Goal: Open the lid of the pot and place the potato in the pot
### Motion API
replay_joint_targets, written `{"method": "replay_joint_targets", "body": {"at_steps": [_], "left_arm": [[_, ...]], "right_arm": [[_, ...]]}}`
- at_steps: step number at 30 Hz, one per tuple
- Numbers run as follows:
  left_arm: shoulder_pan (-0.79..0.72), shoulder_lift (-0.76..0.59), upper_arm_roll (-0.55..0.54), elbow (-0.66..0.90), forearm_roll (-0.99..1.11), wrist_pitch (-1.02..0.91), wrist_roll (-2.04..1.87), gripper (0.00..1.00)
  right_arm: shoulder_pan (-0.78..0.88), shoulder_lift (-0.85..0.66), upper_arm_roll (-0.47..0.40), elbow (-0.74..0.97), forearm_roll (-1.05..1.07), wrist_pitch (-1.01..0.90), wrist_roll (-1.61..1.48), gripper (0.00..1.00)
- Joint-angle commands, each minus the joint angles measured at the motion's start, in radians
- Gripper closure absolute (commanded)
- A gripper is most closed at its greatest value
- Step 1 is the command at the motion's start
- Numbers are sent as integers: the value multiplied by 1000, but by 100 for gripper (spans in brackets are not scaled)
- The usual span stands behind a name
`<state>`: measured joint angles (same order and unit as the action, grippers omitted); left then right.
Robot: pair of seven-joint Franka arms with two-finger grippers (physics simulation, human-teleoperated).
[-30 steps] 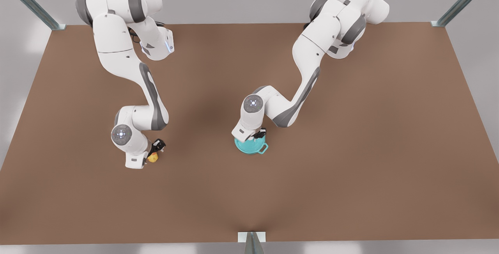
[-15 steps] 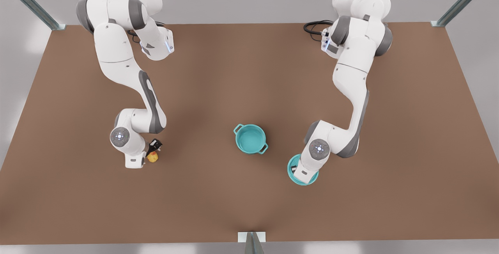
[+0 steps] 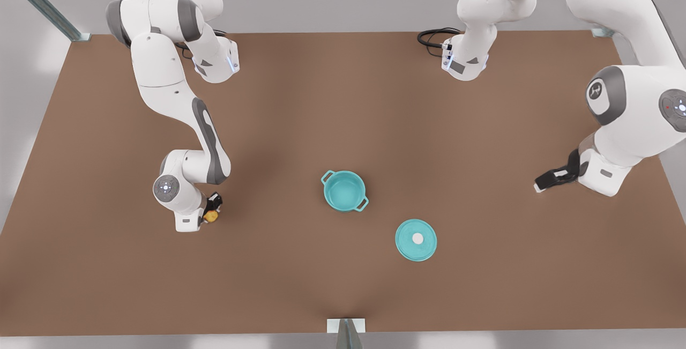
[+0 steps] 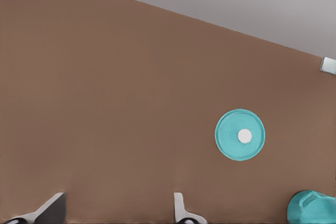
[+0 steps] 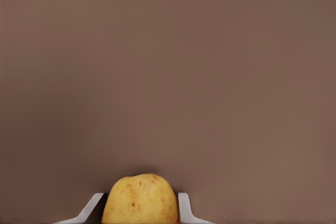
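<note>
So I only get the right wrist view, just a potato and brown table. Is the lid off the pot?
Observer: Yes. The pot lid lies flat on the table, knob up, apart from the pot.
Operator: Which way is the pot from my claw?
Observer: Your right claw, closed on the potato, is low at the table, to the front view's left of the pot, with bare table between.
Operator: And the other claw?
Observer: The left claw waits open and holding nothing at the front view's far right, well away from the lid.
</note>
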<state>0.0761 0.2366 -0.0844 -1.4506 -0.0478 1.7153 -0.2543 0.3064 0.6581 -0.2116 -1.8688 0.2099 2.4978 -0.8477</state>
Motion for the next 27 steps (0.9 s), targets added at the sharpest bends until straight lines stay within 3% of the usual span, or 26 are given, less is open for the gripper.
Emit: {"method": "replay_joint_targets", "body": {"at_steps": [1, 7, 16, 24, 27], "left_arm": [[1, 0, -1, -8, -38, -204, 291, 0], [25, 16, 3, 9, -192, -293, 271, 0], [16, 9, -3, -31, -176, -302, 236, 0], [16, 7, -3, -42, -176, -304, 234, 0], [10, 7, -5, -40, -176, -301, 216, 0]], "right_arm": [[0, -2, 0, 0, 2, 0, -59, 44], [2, -54, 21, -1, -1, -42, -59, 55], [172, -218, 41, 125, -1, -296, -42, 55], [372, -144, 51, 307, 0, -347, 251, 57], [395, -66, 103, 387, -6, -346, 354, 57]]}}
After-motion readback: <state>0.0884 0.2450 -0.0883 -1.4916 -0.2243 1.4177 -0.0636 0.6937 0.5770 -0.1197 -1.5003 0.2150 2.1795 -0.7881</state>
